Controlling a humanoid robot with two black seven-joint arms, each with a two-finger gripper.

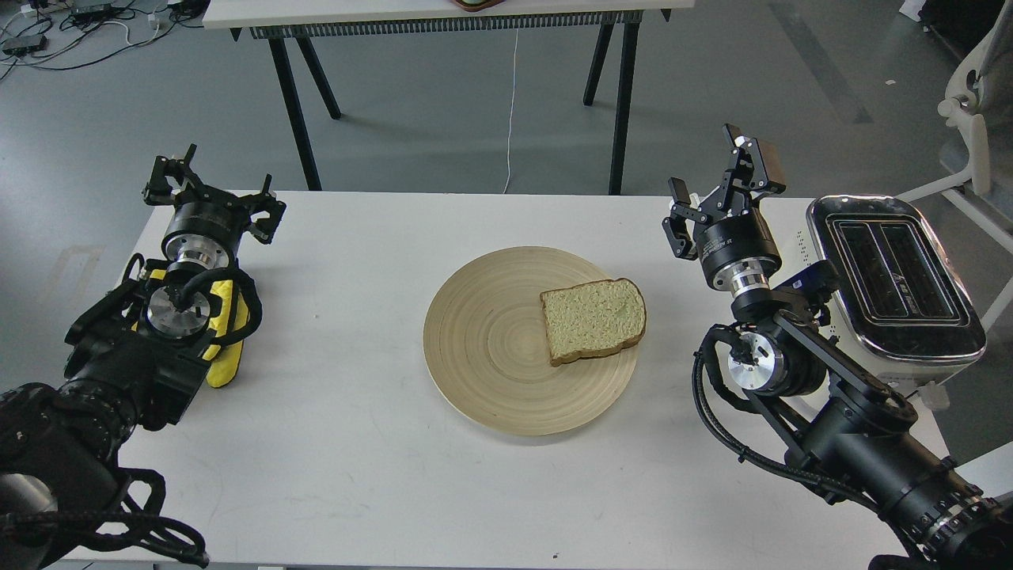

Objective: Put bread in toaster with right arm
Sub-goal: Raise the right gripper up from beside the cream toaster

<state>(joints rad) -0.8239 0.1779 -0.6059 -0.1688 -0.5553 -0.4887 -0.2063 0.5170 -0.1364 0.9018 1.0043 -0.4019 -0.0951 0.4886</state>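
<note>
A slice of bread (593,319) lies flat on the right part of a round wooden plate (491,356) in the middle of the white table. The cream toaster (898,285) with a chrome top stands at the table's right edge, both slots showing dark. My right gripper (708,170) is raised between the plate and the toaster, open and holding nothing. My left gripper (221,180) hovers at the table's far left, open and holding nothing.
A yellow pad (225,332) sits under my left arm. Behind the white table (356,475) stands a second table with black legs (293,103) and a hanging white cable (512,103). A white chair (977,134) is at the far right.
</note>
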